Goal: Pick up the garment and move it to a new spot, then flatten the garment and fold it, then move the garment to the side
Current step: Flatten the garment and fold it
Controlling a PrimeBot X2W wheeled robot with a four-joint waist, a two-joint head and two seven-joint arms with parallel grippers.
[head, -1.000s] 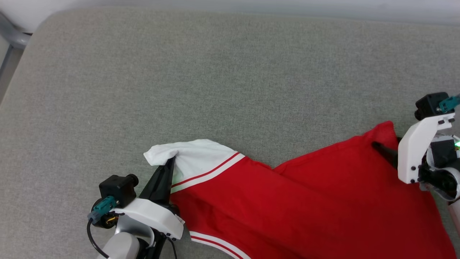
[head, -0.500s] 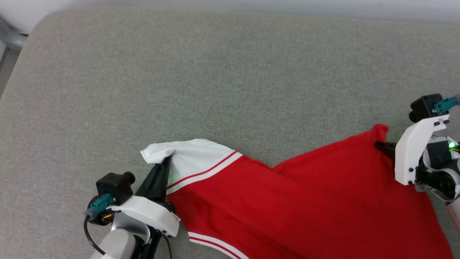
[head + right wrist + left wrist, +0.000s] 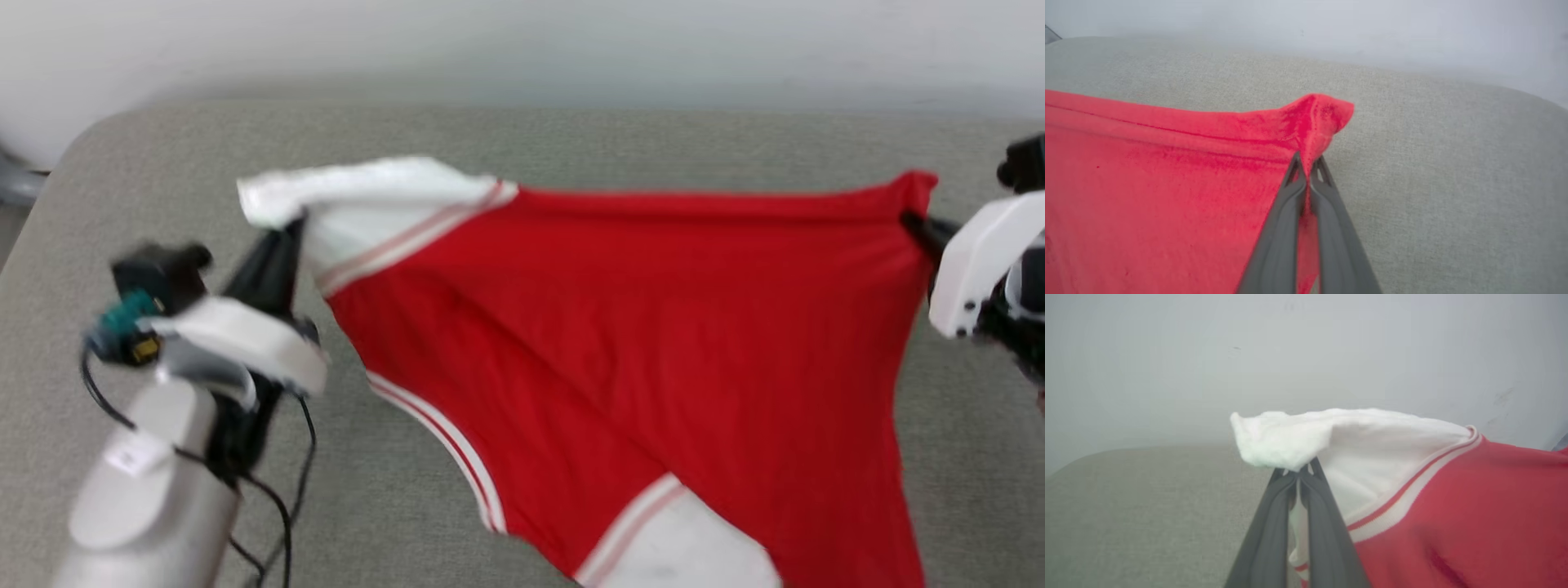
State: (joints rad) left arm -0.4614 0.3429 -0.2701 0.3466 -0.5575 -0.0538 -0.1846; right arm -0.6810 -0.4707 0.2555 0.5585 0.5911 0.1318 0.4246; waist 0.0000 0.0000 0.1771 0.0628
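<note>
One grey padded surface point(image 3: 571, 135), with a pale wall point(image 3: 522, 41) behind it. One shirt point(image 3: 653, 327), red, is held up off the surface and stretched wide between two grippers. Its top edge is drawn nearly straight and the rest hangs toward the near side.

Two white sleeves counted: one point(image 3: 367, 196) at the left grip, one point(image 3: 694, 551) low at the near edge.

Left gripper point(image 3: 287, 233): fingers pressed together on the sleeve's tip. Right gripper point(image 3: 914, 224): pinching the shirt's red corner.

Versus 0.5 s ago: the shirt lay slack on the surface with both grips low. Now both are raised and wider apart, and the cloth is taut. The camera has also tilted up, and the picture is blurred.
</note>
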